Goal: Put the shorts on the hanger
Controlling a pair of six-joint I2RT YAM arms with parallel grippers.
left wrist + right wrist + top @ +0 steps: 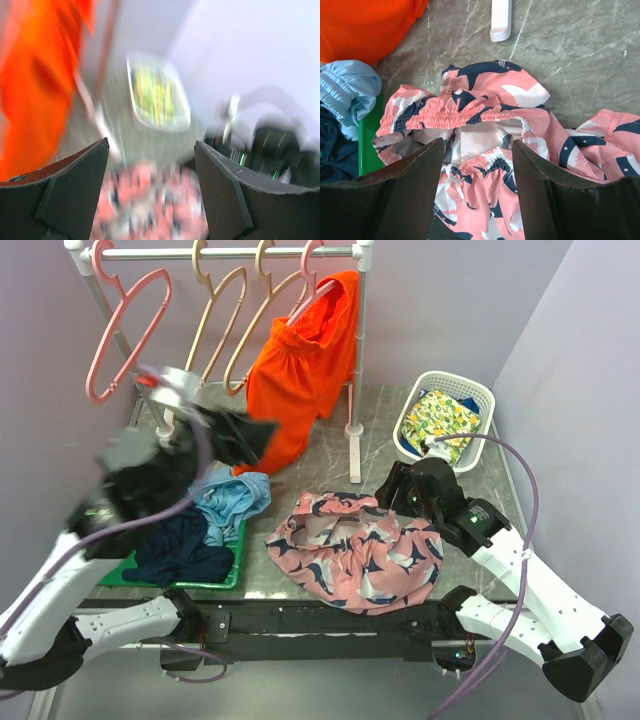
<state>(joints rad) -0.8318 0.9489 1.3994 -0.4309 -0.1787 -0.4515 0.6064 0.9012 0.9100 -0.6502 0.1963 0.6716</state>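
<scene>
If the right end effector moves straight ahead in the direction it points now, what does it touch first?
Most likely the shorts: their gathered waistband lies directly ahead of the open right end effector, with nothing in between. How far away they are is unclear.

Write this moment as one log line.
shorts: heaped on table | hanger: on rail, bare | left gripper: open, empty | right gripper: open over shorts

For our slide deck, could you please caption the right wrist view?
Open right gripper hovers over the crumpled pink shorts on the marble table.
</scene>
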